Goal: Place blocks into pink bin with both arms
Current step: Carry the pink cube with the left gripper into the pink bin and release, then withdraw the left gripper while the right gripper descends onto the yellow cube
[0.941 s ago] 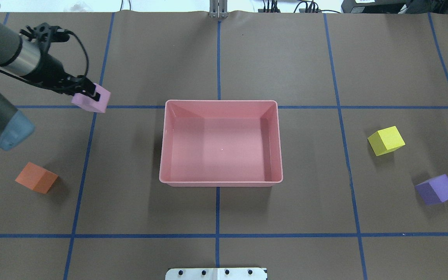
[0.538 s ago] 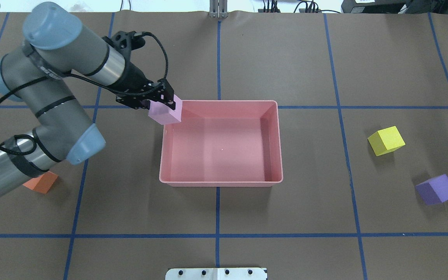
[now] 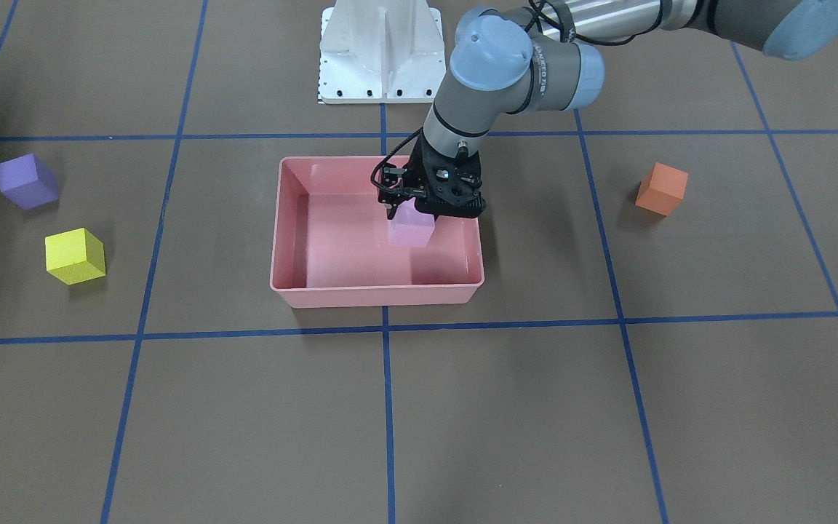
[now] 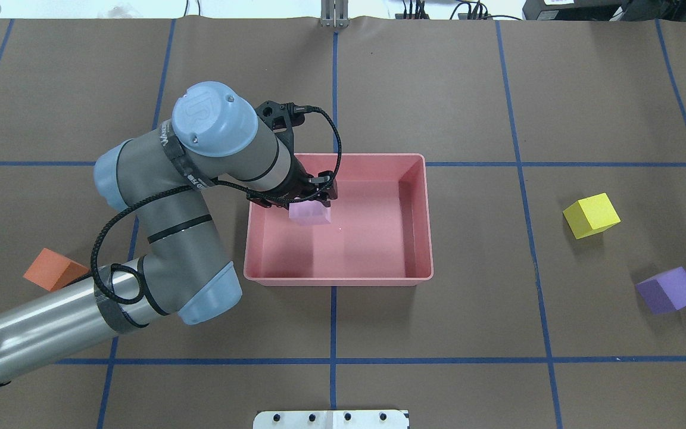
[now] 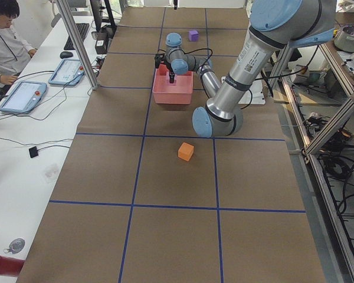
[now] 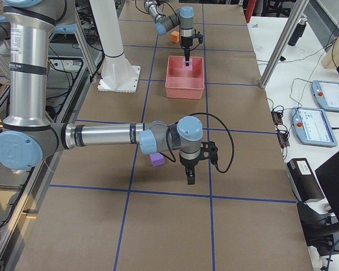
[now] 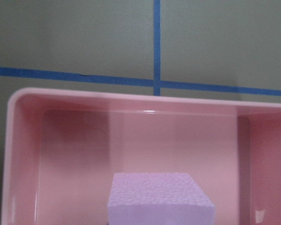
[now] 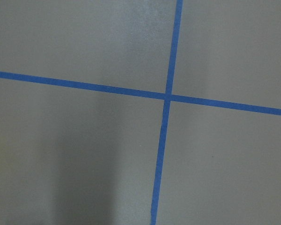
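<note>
Over the rectangular salmon-pink plastic bin, the left gripper points down between the walls. Its two black fingers are opening at opposite sides of a small matte light pink-lilac cube and letting it go. That cube is in the bin's half on the robot's left, apart from every wall. Whether its underside touches the bin floor cannot be told. The left wrist camera shows the cube's top face low in view, with the bin's far wall beyond it.

Three other small matte cubes lie on the brown table, which is crossed by blue tape lines. An orange cube lies well apart on the robot's left, partly hidden by the left arm in the overhead view. A yellow cube and a purple cube lie near each other on the robot's right. The right gripper hangs above the table near the purple cube and shows only from the side, so how far its fingers are parted cannot be told.
</note>
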`<act>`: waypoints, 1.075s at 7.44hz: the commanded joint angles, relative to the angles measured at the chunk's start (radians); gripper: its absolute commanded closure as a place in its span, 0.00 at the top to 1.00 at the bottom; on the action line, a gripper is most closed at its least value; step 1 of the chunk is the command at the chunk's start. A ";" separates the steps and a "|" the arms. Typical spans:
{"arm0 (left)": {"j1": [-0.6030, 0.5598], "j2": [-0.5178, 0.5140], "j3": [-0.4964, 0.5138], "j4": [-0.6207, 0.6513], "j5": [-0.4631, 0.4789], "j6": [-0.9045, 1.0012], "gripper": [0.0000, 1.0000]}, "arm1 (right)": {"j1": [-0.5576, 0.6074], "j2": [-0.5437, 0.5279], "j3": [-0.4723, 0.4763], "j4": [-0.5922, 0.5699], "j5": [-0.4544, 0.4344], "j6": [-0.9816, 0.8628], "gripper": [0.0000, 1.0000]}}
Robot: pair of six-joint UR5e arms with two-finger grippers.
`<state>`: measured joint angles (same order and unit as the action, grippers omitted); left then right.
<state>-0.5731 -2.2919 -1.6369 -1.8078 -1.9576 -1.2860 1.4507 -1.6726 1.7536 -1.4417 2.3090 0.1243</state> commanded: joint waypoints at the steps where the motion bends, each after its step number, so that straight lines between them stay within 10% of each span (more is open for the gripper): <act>1: -0.004 0.029 -0.062 0.013 0.016 0.007 1.00 | -0.059 0.022 0.029 0.003 0.021 0.102 1.00; 5: -0.227 0.396 -0.421 0.332 -0.103 0.608 1.00 | -0.249 0.120 0.092 0.003 0.013 0.390 1.00; 8: -0.482 0.538 -0.316 0.320 -0.212 1.165 1.00 | -0.441 0.191 0.095 0.009 -0.158 0.429 1.00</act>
<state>-0.9505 -1.8041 -2.0081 -1.4869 -2.0988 -0.3465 1.0919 -1.4999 1.8465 -1.4376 2.2207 0.5438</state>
